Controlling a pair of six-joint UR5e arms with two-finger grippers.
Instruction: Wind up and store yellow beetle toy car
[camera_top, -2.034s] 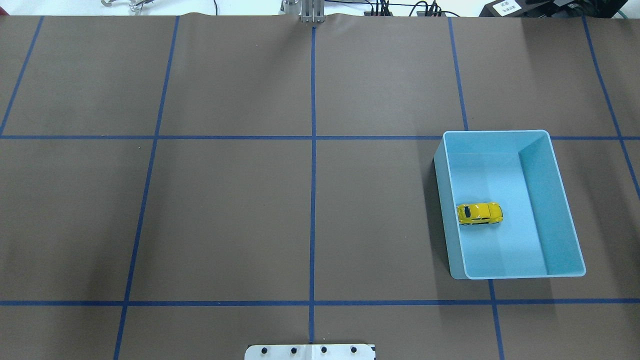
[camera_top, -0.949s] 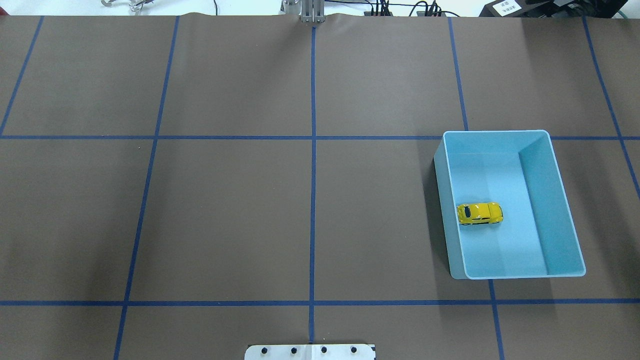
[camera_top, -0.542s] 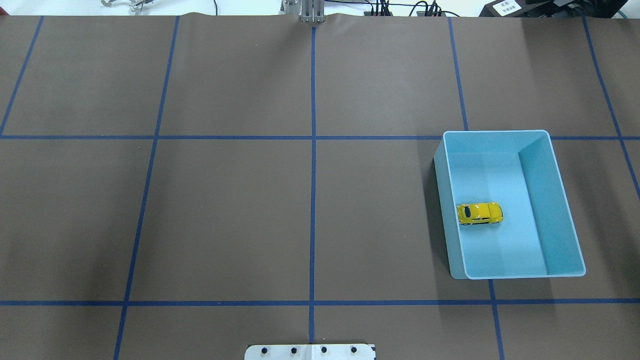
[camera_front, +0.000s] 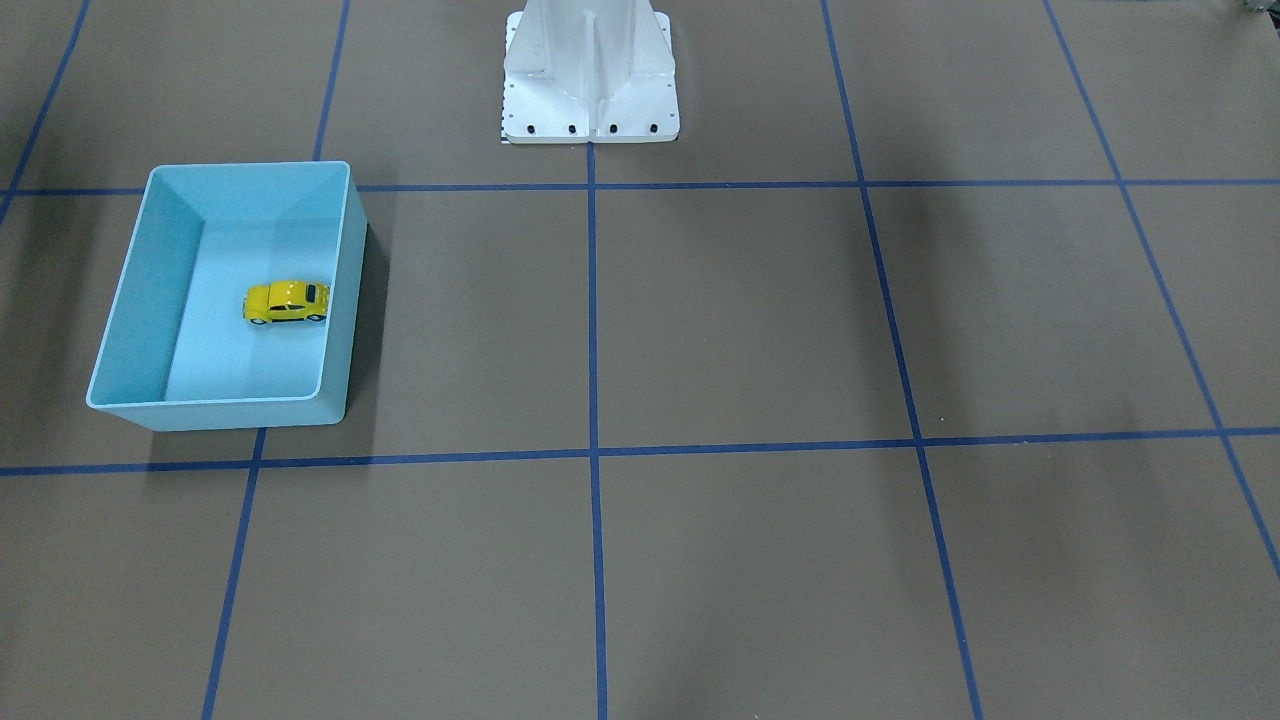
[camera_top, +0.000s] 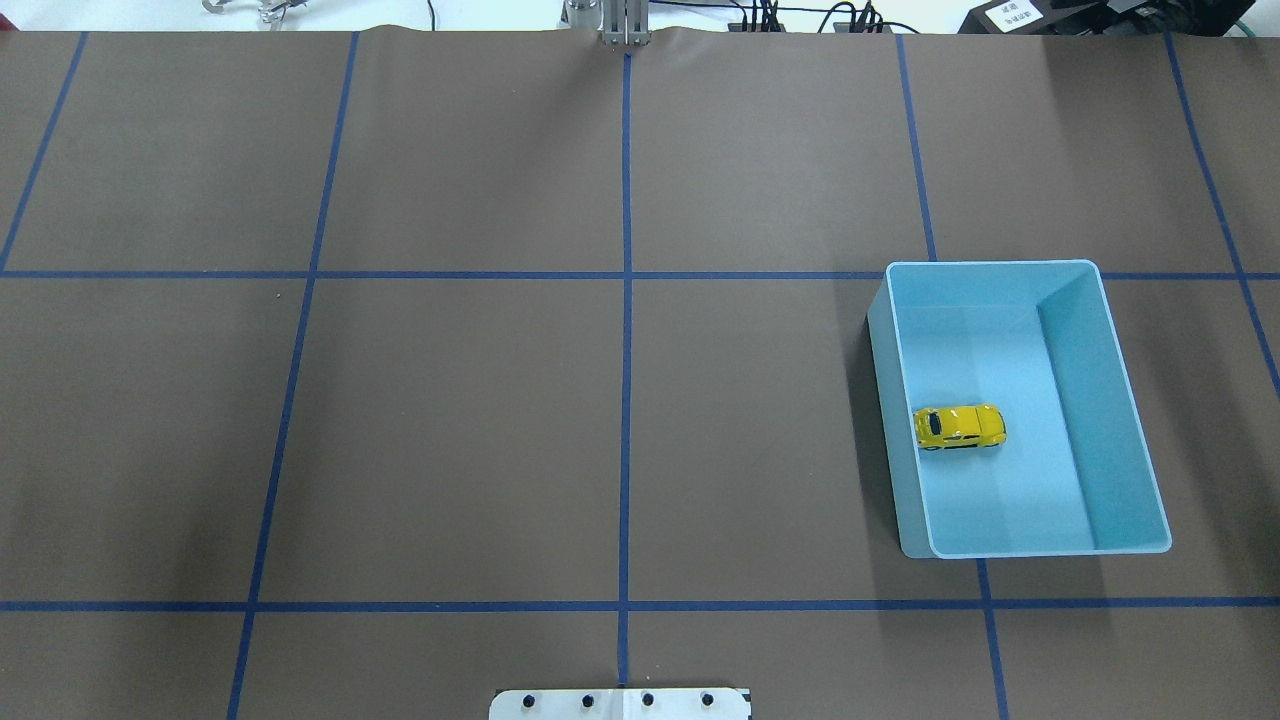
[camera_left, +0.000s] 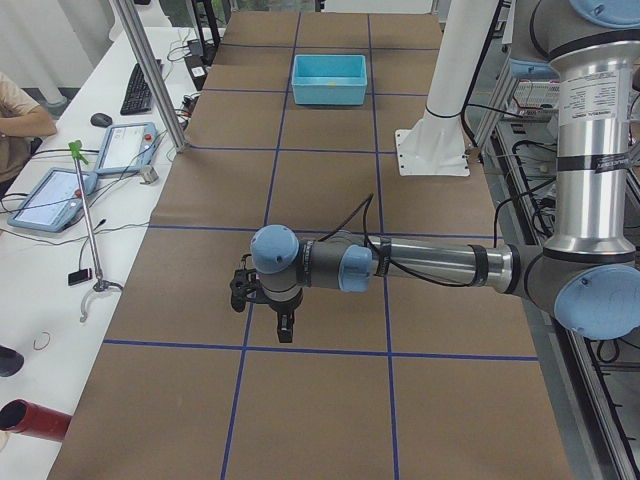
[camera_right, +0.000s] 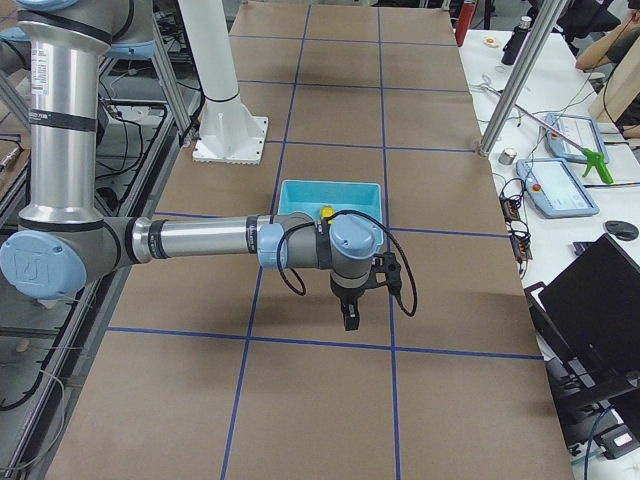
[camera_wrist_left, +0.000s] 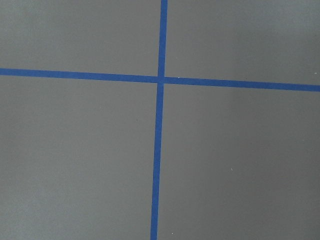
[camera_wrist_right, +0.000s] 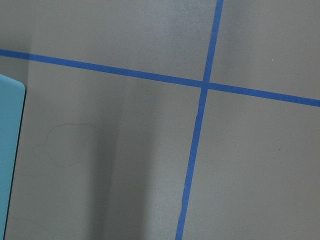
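Sitting inside bin (camera_top: 1100, 420) by one wall, yellow beetle toy car (camera_top: 960, 427) lies near right gripper (camera_right: 349, 318). Can't tell the opening on it or on left gripper, well apart over bare table.

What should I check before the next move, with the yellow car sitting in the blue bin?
1. Yellow beetle toy car on its wheels inside the light blue bin: ok.
2. Gap between car and the nearest bin wall wide enough for a grasp: cannot tell.
3. Right end effector outside the bin, clear of its rim: ok.
4. Right end effector open: cannot tell.
5. Left end effector far from the bin: ok.
6. Car wound up: cannot tell.
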